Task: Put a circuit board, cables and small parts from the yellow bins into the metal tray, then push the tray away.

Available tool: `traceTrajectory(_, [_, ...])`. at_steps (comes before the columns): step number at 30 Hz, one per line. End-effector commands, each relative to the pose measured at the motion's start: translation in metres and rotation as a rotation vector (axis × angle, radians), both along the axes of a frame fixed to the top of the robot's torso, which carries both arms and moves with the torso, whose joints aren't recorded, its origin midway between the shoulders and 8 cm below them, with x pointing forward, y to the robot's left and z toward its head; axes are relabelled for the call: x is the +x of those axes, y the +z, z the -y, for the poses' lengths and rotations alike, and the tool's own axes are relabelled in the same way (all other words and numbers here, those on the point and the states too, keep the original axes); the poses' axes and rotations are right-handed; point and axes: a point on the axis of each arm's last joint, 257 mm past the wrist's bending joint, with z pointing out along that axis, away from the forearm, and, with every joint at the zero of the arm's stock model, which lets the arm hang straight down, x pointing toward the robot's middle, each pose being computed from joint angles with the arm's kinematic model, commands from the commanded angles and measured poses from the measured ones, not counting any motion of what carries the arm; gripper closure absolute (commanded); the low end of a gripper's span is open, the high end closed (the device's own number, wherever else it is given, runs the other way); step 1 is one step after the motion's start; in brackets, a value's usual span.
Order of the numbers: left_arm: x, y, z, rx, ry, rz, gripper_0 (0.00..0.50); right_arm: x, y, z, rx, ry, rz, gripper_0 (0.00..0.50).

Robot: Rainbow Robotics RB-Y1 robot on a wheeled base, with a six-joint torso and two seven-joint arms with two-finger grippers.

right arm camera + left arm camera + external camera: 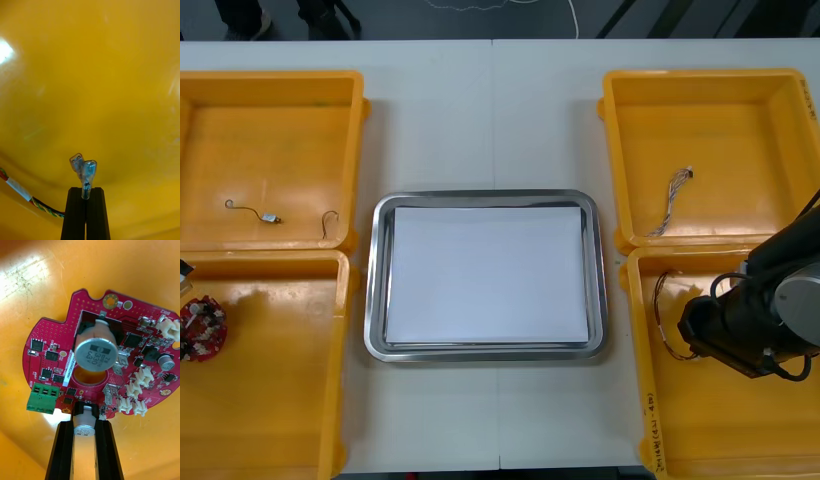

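Note:
A round red circuit board (101,356) lies in the near left yellow bin (270,400), close to the bin's outer side (202,328). My left gripper (85,414) is shut on a silver capacitor at the board's edge, fingers apart by its width. My right arm (745,325) reaches down into the near right bin (720,430). There my right gripper (86,191) is shut on the clear connector ends (84,170) of the red and yellow cable (43,207), whose loop shows beside the arm (664,310). The metal tray (375,300) sits mid-table, white inside.
The far left bin (270,90) holds small metal parts (252,212) and a hooked one (330,222). A twisted blue and white cable (670,203) lies in the far right bin (710,100). Bare table runs between the bins and beyond the tray.

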Motion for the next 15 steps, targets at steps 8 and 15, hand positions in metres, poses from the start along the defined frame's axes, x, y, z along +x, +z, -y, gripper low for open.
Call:
traceTrajectory(8, [-0.006, 0.025, 0.004, -0.002, -0.045, 0.006, 0.500, -0.013, 0.024, 0.048, -0.113, 0.109, 0.043, 0.500])
traceTrajectory(15, [-0.022, 0.040, 0.008, 0.009, -0.060, -0.002, 0.500, -0.020, 0.018, 0.072, -0.105, 0.156, 0.094, 0.500])
